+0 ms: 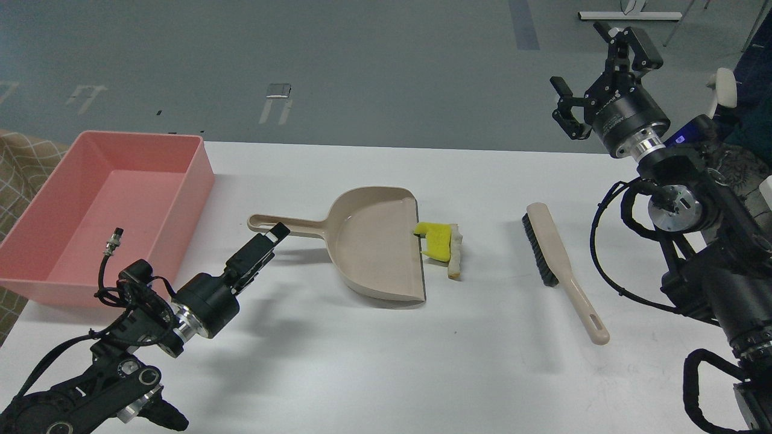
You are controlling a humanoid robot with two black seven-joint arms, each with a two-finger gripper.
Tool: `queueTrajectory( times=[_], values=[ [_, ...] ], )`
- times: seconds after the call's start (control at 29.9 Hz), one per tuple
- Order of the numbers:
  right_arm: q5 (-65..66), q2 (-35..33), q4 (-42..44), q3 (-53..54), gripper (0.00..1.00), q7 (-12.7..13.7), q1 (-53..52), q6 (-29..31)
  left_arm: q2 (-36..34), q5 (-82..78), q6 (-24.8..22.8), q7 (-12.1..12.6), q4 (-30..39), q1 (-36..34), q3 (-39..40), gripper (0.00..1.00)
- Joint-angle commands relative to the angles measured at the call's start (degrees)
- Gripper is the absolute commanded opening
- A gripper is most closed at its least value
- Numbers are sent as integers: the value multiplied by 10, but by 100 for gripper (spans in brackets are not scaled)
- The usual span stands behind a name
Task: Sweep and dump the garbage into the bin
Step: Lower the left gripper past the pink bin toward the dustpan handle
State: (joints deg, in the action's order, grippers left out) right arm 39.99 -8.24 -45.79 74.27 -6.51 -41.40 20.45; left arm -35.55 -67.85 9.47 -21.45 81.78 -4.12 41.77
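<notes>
The garbage lies on the white table at the dustpan's open edge: a yellow spongy chunk point(437, 240) and, touching its right side, a white bread slice point(455, 253) standing on edge. The beige dustpan point(374, 247) has its handle point(289, 224) pointing left. The pink bin point(196, 181) stands at the far left and looks empty. My left gripper point(274, 236) is low over the table just in front of the handle's end; its fingers show edge-on and cannot be told apart. My right gripper point(597, 75) is open and empty, raised at the far right.
A beige hand brush point(555, 259) with black bristles lies right of the garbage, handle toward the front right. The table's far edge runs behind the bin and dustpan. My right arm's thick links fill the right edge.
</notes>
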Motion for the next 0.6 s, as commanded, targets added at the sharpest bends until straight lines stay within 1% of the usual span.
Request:
queueTrajectory(
  times=[0.0,0.2,0.3,0.57],
  values=[
    [1,0,0,0,100,0,1,-1,14,-2,11,0,-21,-2,-1,99],
    [0,0,-1,0,100,0,4,-1,44,-1,31,0,-61,-20,-2,98],
    [0,0,-1,1,100,0,3,-1,48,-2,40,0,-72,-24,-2,99],
    [0,0,-1,1,100,0,3,-2,64,-2,44,0,-87,-36,-4,98]
  ],
)
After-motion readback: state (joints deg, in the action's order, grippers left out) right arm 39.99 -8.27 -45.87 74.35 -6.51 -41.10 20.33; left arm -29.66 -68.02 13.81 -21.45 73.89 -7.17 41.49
